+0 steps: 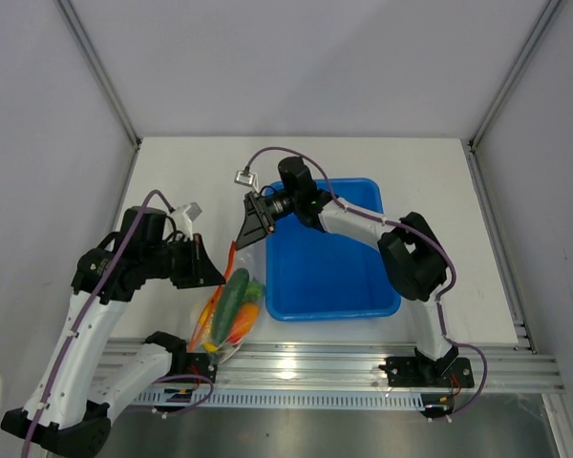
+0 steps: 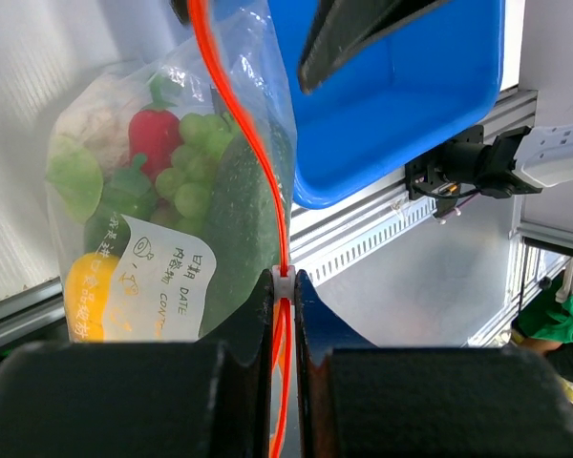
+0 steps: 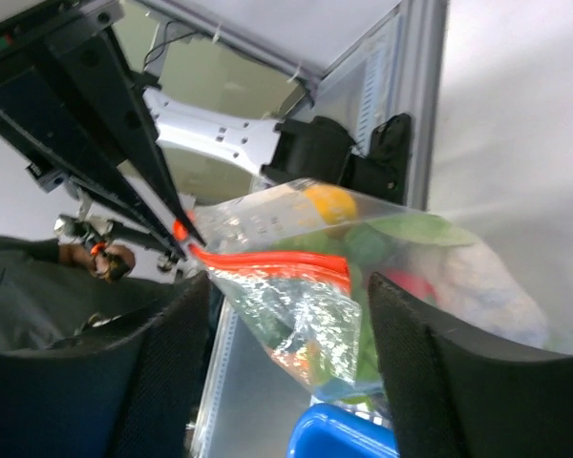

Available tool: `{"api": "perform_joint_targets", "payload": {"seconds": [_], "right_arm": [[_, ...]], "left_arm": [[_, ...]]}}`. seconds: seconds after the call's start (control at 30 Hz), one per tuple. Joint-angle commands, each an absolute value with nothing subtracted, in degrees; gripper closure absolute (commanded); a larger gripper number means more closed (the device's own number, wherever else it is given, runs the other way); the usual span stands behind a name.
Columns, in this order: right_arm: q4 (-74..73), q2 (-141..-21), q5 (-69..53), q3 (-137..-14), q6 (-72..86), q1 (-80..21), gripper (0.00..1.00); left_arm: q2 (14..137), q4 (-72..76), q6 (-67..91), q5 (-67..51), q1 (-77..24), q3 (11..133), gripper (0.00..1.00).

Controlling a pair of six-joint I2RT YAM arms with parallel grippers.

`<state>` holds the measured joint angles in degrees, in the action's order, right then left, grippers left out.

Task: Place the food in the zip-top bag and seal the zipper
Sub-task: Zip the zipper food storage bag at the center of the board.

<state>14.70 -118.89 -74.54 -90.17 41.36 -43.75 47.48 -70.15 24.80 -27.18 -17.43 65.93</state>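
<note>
**Food is bagged; the seal is what's left.**
Your small toy foods (green grapes, red chili, long green vegetable, yellow fruit) are inside the floppy clear plastic zip-top bag. It is at the table's near edge, just left of the blue rectangular plastic tub, and no food shows loose outside it. Your left gripper is clenched on the thin red-orange zipper. Your right gripper is released, its fingers spread either side of the strip. You can't tell whether the mouth is fully closed.
</note>
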Motion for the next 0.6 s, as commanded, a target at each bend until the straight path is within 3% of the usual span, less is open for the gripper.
{"api": "perform_joint_targets", "payload": {"seconds": [0.0, 0.37, 0.43, 0.47, 0.57], "right_arm": [[17.13, -115.23, -79.62, -89.30, 40.78, -45.17, 0.33], [18.54, -115.31, -80.51, -87.37, 40.96, -47.72, 0.55], [18.98, -115.49, -80.25, -87.28, 41.31, -47.72, 0.66], [19.59, -115.49, -80.07, -87.19, 42.18, -47.72, 0.79], [21.35, -115.84, -78.84, -87.01, 43.76, -47.64, 1.00]], "left_arm": [[47.20, -66.45, 23.64, -29.79, -17.23, 68.64, 0.99], [48.34, -66.00, 23.73, -29.36, -17.23, 69.26, 0.99], [48.34, -66.18, 23.99, -29.18, -17.23, 69.00, 0.99], [48.25, -66.53, 24.17, -28.83, -17.31, 68.91, 0.99], [47.73, -67.32, 24.52, -27.95, -17.23, 68.47, 0.99]]}}
